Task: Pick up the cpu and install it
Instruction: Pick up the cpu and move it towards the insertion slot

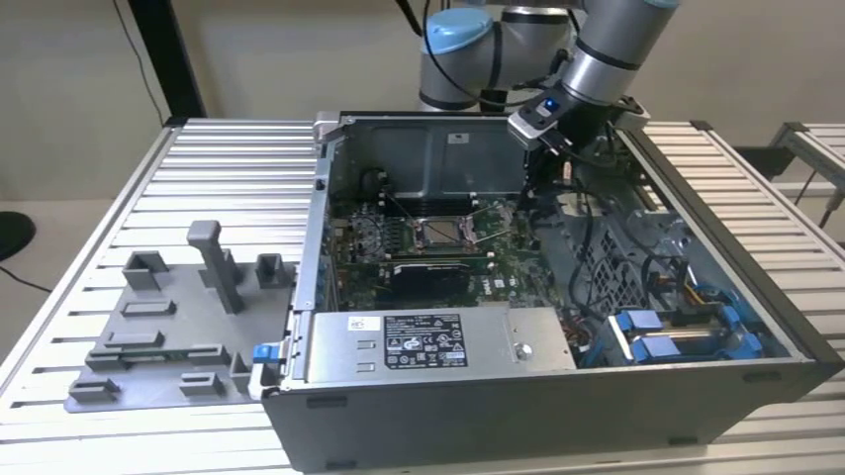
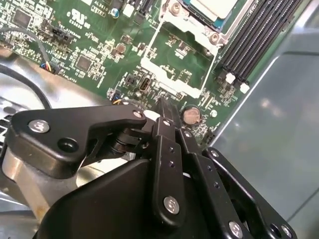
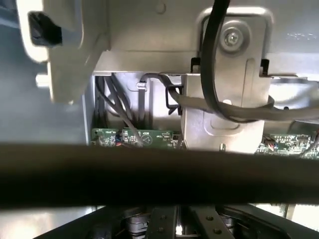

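The cpu [image 2: 212, 6], a flat chip with a pale silver top, lies in the socket on the green motherboard [image 2: 89, 45] in the second wrist view. The socket's metal frame [image 2: 174, 64] is swung open and rests on the board beside it. My gripper [image 2: 165, 105] hovers over the board a short way from the socket, near a coin battery [image 2: 191, 115]. Its black fingers [image 2: 167, 149] come together at the tips with nothing between them. In the exterior view the gripper [image 1: 544, 158] hangs inside the open computer case [image 1: 555, 416], to the exterior view's right of the socket [image 1: 440, 233].
Grey fixture blocks [image 1: 172, 327] stand on the slatted table at the exterior view's left. Inside the case are a power supply [image 1: 422, 341], blue drive brackets [image 1: 674, 332] and loose black cables [image 1: 581, 267]. Black memory slots [image 2: 254, 40] run beside the socket.
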Robot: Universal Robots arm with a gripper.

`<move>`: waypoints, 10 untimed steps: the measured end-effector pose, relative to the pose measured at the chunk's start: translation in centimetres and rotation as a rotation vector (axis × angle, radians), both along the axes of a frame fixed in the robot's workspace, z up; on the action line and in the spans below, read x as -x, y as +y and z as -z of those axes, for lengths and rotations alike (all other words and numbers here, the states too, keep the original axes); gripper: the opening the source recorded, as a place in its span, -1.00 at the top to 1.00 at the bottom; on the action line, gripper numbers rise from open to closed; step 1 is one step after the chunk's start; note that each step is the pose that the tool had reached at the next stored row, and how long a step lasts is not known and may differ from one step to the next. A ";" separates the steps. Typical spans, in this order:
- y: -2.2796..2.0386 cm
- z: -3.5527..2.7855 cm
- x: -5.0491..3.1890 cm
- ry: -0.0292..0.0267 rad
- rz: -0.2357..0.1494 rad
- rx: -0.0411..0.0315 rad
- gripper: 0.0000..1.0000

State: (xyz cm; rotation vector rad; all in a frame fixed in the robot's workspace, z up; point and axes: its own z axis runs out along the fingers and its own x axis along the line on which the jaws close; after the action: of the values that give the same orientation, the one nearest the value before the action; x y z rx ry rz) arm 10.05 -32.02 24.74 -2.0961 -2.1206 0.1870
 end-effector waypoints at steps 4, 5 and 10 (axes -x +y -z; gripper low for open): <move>-0.01 0.66 -0.12 0.0079 0.000 0.0003 1.00; -0.01 0.84 -0.16 0.0086 0.000 0.0002 1.00; -0.01 1.74 -0.25 0.0141 0.000 0.0000 1.00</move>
State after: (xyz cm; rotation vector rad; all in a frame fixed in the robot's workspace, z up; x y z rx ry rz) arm 10.30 -32.02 23.00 -2.0886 -2.1127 0.2012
